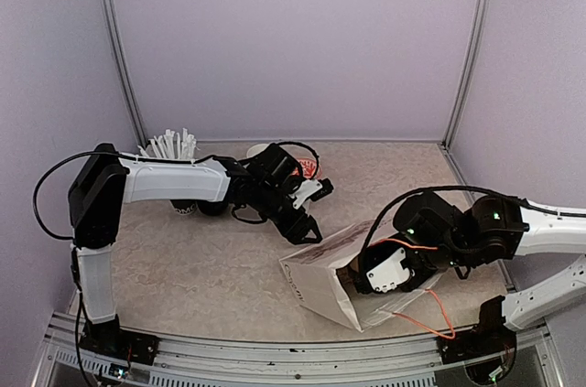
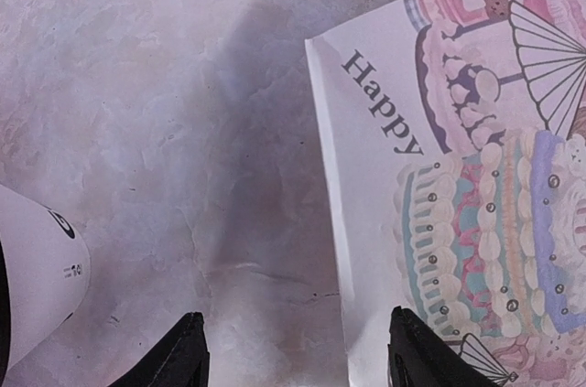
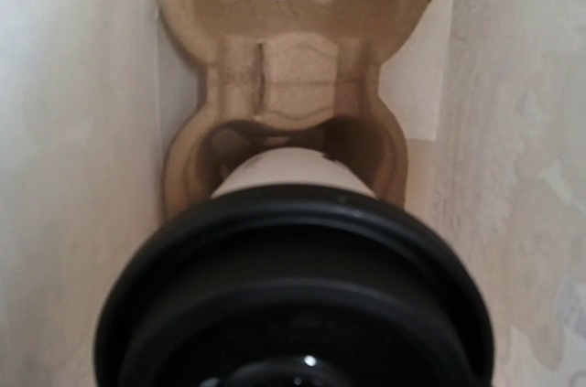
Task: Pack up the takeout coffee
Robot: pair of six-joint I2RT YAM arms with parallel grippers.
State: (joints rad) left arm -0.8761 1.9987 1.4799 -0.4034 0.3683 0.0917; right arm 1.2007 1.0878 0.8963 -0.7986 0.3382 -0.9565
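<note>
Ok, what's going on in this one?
The paper bag lies on its side with the right gripper at its mouth. Inside the bag, a lidded cup sits right in front of a cardboard cup carrier. The gripper is most likely gripping that cup. The left gripper hangs open over the table, between the bag and a second white cup, holding nothing.

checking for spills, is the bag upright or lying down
Lying down: the bag rests flat on its side on the table.
</note>
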